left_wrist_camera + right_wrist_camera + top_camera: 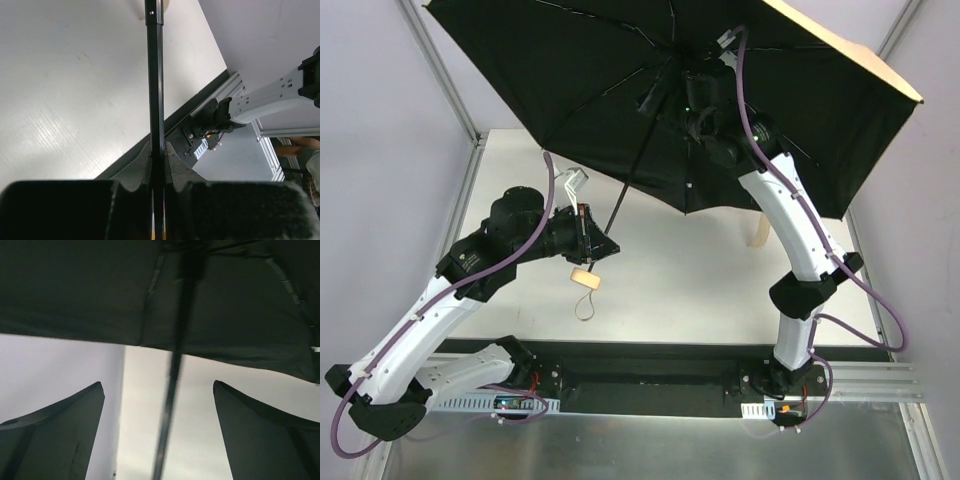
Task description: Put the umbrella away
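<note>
- Umbrella (570, 70) hangs open over the far side of the table (680, 270). Its black lining faces the top camera, and tan fabric shows at the far right edge.
- Shaft (635, 160) slants from the hub down to the left gripper (592, 232). That gripper is clamped tight on the shaft just above the pale handle (585, 278), and a strap (586, 305) dangles below.
- Right gripper (158, 384) sits up inside the canopy near the hub with its fingers spread wide. The shaft runs between them untouched.
- Judged stage: the canopy is not yet folded, and the right gripper looks placed to work near the hub.
- Risk: one narrow grip low on the shaft carries the whole spread canopy. The weight high up could twist or swing the shaft in those fingers.
- Risk: if the right fingers close off-centre, they may pinch fabric or a rib (286, 281) instead of the shaft, and the rib could bend.
- Risk: if the left grip slips while the right gripper pulls down near the hub, the umbrella would be dragged along rather than folded.
- Risk: the canopy edge lies close to the right arm (790, 220), so a swing could snag it there.
- Count: one umbrella, with one shaft, one handle and one strap.
- Count: two arms, two grippers.
- Count: one pale object (757, 235) beside the right arm under the canopy edge; I cannot tell what it is.
</note>
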You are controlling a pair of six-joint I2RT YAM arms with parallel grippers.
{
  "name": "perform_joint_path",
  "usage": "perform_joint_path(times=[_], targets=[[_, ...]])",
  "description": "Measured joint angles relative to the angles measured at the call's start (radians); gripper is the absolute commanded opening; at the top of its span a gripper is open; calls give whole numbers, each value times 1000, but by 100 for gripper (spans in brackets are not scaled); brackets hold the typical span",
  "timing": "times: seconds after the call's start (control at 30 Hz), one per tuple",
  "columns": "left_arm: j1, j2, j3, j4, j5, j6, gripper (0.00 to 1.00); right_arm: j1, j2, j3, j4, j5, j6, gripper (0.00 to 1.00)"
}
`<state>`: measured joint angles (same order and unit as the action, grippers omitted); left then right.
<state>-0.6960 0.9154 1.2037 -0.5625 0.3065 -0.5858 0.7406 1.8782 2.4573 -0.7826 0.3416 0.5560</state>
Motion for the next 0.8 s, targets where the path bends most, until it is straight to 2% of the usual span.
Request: perform_joint_path(times=[0.23, 0.4, 0.63, 0.8], targets=[[-28, 1, -24, 4, -46, 3, 0, -118, 10, -77, -31, -24, -2, 91], [-52, -3, -60, -3, -59, 0, 0, -137, 26, -77, -2, -37, -17, 91], [-71, -8, -74, -2, -83, -5, 0, -123, 95, -3, 56, -13, -45, 67], [-100, -9, -74, -1, -115, -10, 0, -117, 138, 32, 59, 49, -65, 61]])
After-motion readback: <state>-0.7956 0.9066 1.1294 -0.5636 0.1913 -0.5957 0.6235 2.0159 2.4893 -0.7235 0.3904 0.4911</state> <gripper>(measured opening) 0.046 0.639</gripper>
